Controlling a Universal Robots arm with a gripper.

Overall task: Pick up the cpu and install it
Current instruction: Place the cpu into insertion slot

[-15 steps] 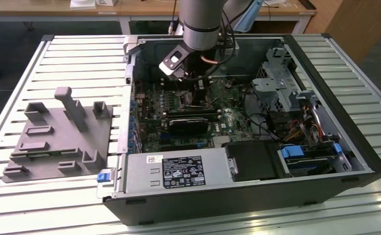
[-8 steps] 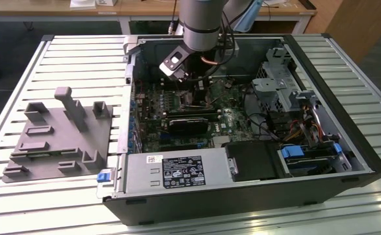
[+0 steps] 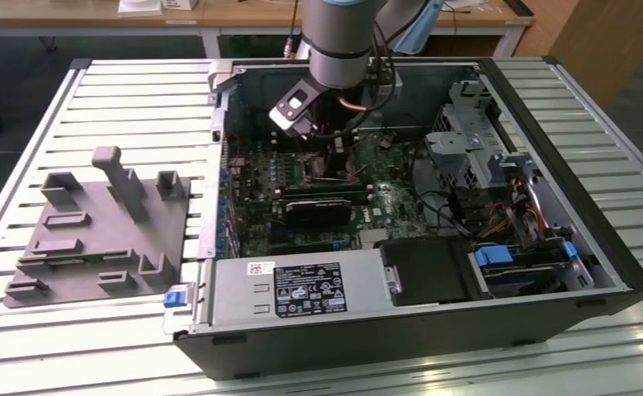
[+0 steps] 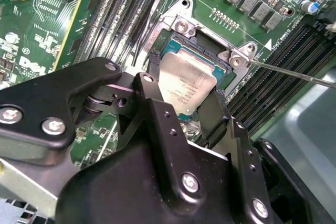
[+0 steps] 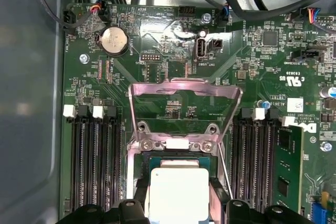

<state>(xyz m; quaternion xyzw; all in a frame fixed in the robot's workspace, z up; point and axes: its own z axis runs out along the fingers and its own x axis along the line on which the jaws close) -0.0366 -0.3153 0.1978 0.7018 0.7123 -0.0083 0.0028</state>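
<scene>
The cpu [image 4: 188,80] is gripped at two opposite edges by the fingers of the end effector [image 4: 181,103], which is clenched on it directly over the open socket [image 4: 206,43] on the motherboard [image 5: 157,40] inside the case [image 3: 409,338]. The metal frame [image 5: 184,85] is folded back on the socket's far side. Pickup is judged done. Whether the cpu is seated cannot be told, and the frame is not yet closed.
</scene>
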